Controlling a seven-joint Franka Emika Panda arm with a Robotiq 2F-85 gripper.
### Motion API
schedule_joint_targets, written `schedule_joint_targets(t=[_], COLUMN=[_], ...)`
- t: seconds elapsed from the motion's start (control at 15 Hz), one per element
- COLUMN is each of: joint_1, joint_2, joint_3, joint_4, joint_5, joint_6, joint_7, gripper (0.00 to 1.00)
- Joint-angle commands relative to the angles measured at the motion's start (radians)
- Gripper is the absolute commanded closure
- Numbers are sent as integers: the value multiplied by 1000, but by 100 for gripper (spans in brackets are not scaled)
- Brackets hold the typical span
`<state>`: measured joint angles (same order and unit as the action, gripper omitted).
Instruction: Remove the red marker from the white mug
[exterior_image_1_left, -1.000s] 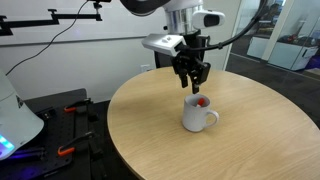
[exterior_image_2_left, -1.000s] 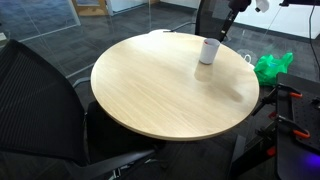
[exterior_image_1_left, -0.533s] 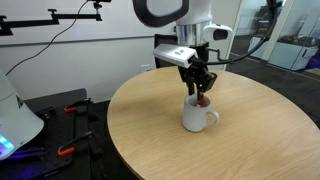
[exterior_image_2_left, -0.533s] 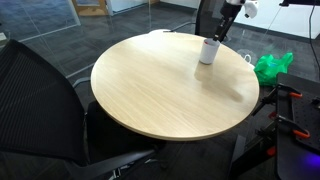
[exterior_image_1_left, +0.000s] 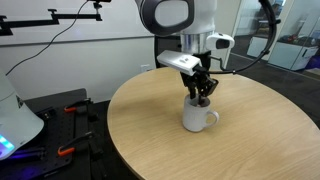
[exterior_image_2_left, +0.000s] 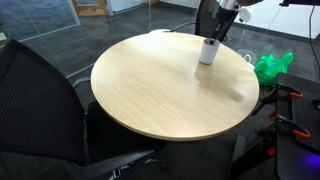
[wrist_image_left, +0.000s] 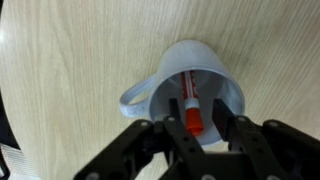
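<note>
The white mug (exterior_image_1_left: 198, 118) stands upright on the round wooden table (exterior_image_1_left: 150, 135), handle to one side; it also shows in the other exterior view (exterior_image_2_left: 208, 52). In the wrist view the mug (wrist_image_left: 165, 78) holds the red marker (wrist_image_left: 189, 103), which leans inside with its red end up near the rim. My gripper (wrist_image_left: 199, 125) is directly above the mug mouth, its fingers open on either side of the marker's top end, with a gap visible. In both exterior views the gripper (exterior_image_1_left: 202, 95) (exterior_image_2_left: 216, 34) reaches down to the mug's rim.
The table (exterior_image_2_left: 160, 95) is bare apart from the mug. A black office chair (exterior_image_2_left: 40, 105) stands by its edge. A green bag (exterior_image_2_left: 272, 67) lies on the floor beyond. A white device (exterior_image_1_left: 15, 125) and a black stand with tools (exterior_image_1_left: 62, 118) sit beside the table.
My gripper has come down and shifted over the mug, from above and beside it to straddling the marker's top. The mug and marker have not moved.
</note>
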<state>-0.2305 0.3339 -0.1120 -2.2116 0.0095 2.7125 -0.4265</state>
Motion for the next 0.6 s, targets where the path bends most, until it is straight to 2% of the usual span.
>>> schedule_joint_targets(t=[0.0, 0.53], joint_1=[-22, -44], joint_2=[32, 94], joint_3=[23, 52], joint_4=[34, 81], joint_5=[1, 9], joint_6=[3, 16], joint_7=[0, -10], gripper=[57, 63])
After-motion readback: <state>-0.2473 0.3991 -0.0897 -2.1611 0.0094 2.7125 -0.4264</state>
